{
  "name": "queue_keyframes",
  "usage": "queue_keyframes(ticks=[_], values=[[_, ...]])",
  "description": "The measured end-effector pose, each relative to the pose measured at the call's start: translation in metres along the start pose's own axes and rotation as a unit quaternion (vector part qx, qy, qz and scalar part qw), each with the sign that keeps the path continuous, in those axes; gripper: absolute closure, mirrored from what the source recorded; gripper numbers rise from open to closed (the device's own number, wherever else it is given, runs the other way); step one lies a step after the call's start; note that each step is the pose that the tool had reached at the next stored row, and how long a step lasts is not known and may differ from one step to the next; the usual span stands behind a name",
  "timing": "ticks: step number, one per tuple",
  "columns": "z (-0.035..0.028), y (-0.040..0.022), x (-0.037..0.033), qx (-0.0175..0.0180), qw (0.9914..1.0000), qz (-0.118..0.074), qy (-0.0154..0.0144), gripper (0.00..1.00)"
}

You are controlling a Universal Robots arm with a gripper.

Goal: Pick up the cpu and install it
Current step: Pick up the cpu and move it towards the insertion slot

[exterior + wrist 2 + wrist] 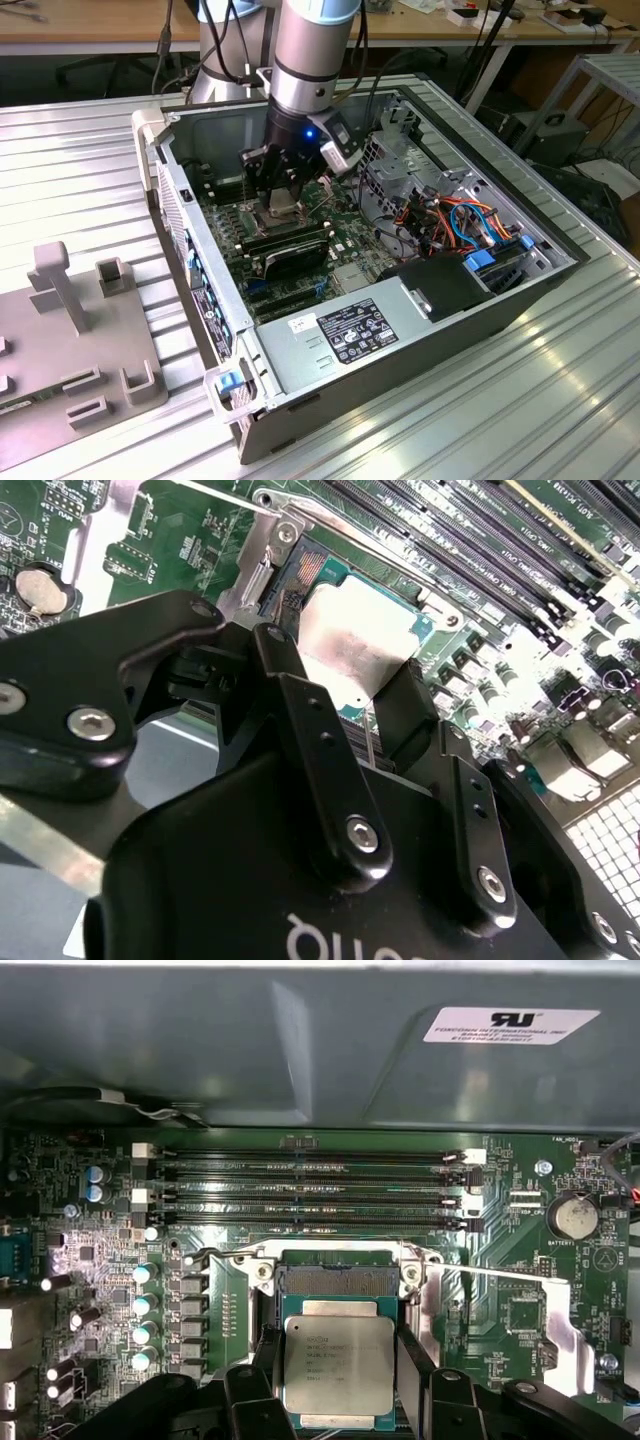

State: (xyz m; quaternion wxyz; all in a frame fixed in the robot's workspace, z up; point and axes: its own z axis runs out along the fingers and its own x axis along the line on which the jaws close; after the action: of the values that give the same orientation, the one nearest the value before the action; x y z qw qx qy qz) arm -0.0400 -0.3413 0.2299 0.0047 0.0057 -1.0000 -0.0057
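We see the black two-fingered gripper (280,205) hanging inside the open grey metal computer case (500,320). Read as a dial in the exterior view, it sits near eleven o'clock on the case, and the grey boxed power supply (355,325) sits at six.

In both wrist views its fingers (268,1360) (290,680) are narrowed onto opposite edges of the small flat square cpu with the silver-grey metal face (337,1365) (360,640). The chip is held, not loose. It hangs directly above the dark square socket with its silver metal frame (337,1280) (300,575). One strip of the socket is bare beyond the chip's edge, beside the long black memory slots (310,1185).

We judge the picking-up done and the placing in hand, with the chip not yet seated. Seating it calls for:
- squaring the chip to the socket's outline
- keeping it level
- a gentle, straight descent before any release, since a skewed landing could harm the contacts
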Motion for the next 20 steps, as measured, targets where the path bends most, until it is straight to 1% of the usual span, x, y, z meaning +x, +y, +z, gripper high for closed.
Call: queue_keyframes(ticks=[14,20], values=[[0.0073,0.0022,-0.0001,0.0001,1.00000,0.000,0.0000,0.45],[0.0083,0.0029,-0.0001,0.0000,1.00000,0.000,0.0000,0.45]])
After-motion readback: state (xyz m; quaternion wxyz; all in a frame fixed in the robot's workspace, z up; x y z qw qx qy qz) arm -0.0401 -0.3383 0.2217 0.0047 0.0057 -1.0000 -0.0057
